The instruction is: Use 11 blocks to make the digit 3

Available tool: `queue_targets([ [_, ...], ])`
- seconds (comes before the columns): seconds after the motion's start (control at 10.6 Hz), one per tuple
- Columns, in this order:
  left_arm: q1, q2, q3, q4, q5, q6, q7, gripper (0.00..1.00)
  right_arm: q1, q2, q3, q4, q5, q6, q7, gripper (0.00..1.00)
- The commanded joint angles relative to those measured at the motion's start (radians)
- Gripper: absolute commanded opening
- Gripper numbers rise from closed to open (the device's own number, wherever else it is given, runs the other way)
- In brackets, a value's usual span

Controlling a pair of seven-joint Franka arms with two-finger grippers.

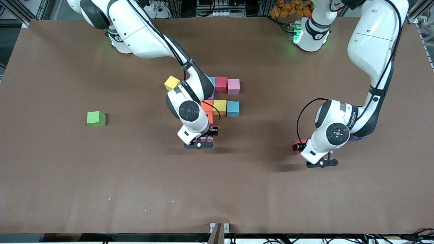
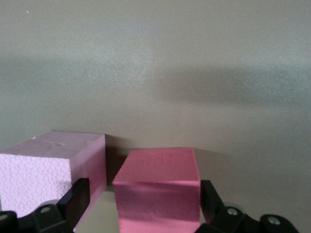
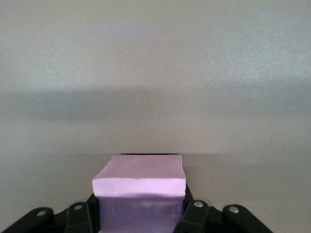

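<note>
**A:** At mid-table, how much of the digit 3 is there?

**B:** A partial cluster. The bar farthest from the front camera shows a red block (image 1: 220, 84) and a pink block (image 1: 233, 86), touching, with a sliver of light blue at the arm's edge. One row nearer sit an orange block (image 1: 207, 105), a yellow block (image 1: 220, 106) and a light blue block (image 1: 233, 108). The right arm covers the rest, so I'd guess roughly three quarters is laid.

**A:** What's the right gripper doing?

**B:** The right gripper (image 1: 200, 145) is low at the cluster's camera-side end, fingers narrowed on a pale pink cube (image 3: 140, 180).

**A:** The other arm?

**B:** The left gripper (image 2: 141, 206) is low toward the left arm's end of the table, jaws wide and straddling a deeper pink cube (image 2: 158, 184) without pinching it; another pale cube (image 2: 51, 170) sits just beside.

**A:** What remains?

**B:** Probably the nearest bar. A loose yellow block (image 1: 172, 82) still waits by the cluster; the green cube (image 1: 96, 118) stays out.
</note>
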Motion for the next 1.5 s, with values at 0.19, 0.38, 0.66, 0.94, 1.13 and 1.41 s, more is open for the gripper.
queue_targets([
  [0.19, 0.004, -0.016, -0.005, -0.024, 0.027, 0.022, -0.015, 0.81, 0.001, -0.005, 0.012, 0.0, -0.05, 0.048, 0.039, 0.0],
  [0.38, 0.0, -0.011, -0.005, -0.024, 0.026, 0.023, -0.018, 0.83, 0.01, -0.005, 0.012, -0.006, -0.062, 0.047, 0.056, 0.0],
  [0.66, -0.002, -0.008, -0.005, -0.021, 0.026, 0.023, -0.024, 0.3, 0.015, -0.012, 0.014, -0.03, -0.064, 0.05, 0.062, 0.0],
  [0.94, -0.016, -0.017, -0.006, -0.013, 0.023, 0.019, -0.095, 0.0, 0.022, -0.024, 0.014, -0.053, -0.064, 0.054, 0.063, 0.0],
  [1.13, -0.008, -0.026, -0.011, -0.004, 0.021, 0.018, -0.096, 0.0, 0.024, -0.041, 0.015, -0.086, -0.064, 0.067, 0.062, 0.0],
  [1.41, -0.017, -0.032, -0.015, 0.02, 0.012, 0.014, -0.165, 0.0, 0.024, -0.048, 0.017, -0.101, -0.064, 0.076, 0.062, 0.0],
])
